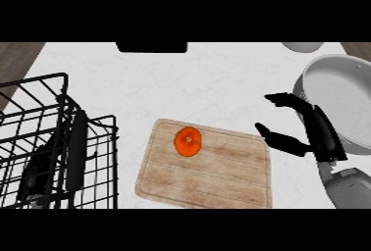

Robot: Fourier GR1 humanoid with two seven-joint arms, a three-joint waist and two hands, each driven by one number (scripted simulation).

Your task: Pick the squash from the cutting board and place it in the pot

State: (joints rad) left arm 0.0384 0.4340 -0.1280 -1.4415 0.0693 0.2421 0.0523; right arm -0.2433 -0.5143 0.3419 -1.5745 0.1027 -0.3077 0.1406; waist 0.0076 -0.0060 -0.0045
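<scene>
Head view: one moment over the worktop, seen steeply from above.
Squash (pixel 188 141): orange, lying on the board (pixel 217 181) near the board's far-left corner; nothing touches it.
Board: wooden, toward the worktop's near edge, about the middle.
Pot (pixel 340 93): grey, at the worktop's right edge, beyond and right of the board; nothing shows inside it.
Done: nothing yet, by my reading; the squash is not picked up.
Left: the reach across the board, the grasp, the lift, the carry to the pot, the release inside.
Right hand (pixel 315 130): just off the board's right edge, in front of the pot's left wall, well apart from the squash.
Right hand fingers: spread and relaxed, thumb and fingers apart, holding nothing.
Right forearm (pixel 348 186): comes in from the lower right, pointing up and slightly left.
Left hand: in view at the left, seen through the rack's wires.
Rack (pixel 51 147): black wire, at the worktop's left edge, left of the board.
</scene>
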